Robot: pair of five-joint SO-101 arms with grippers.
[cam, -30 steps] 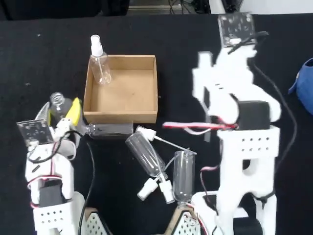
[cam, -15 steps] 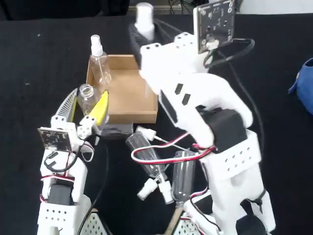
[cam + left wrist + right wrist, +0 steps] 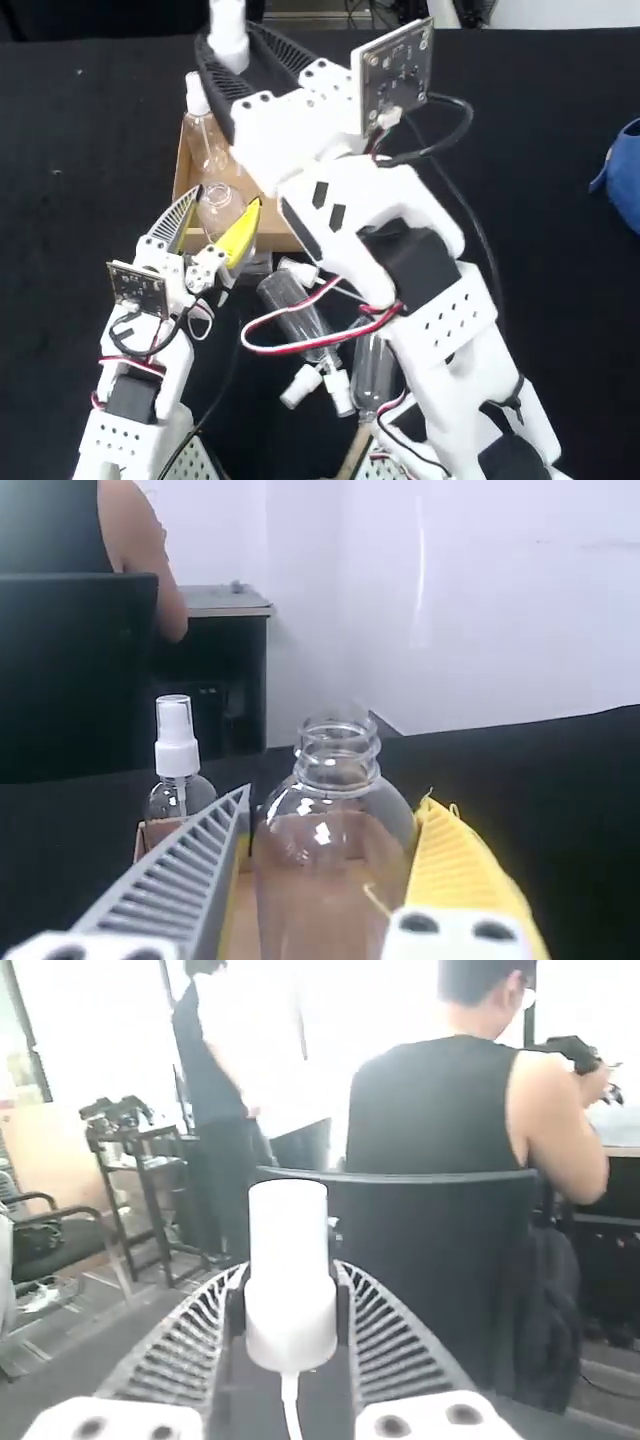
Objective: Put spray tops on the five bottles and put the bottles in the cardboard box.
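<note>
While left fingers (image 3: 170, 880) pinch the open bottle (image 3: 335, 850) upright by its body, right fingers (image 3: 190, 1340) clamp a spray top (image 3: 290, 1230), white head up, tube hanging down. Left gripper (image 3: 225, 200) holds the open bottle over the near-left part of the box (image 3: 183, 175). Right gripper (image 3: 228, 45) sits high over the box's far side. Capped bottle (image 3: 205, 135) stands in the box's far-left corner. Three loose bottles (image 3: 300, 320) lie on the table (image 3: 100, 100) in front of the box.
</note>
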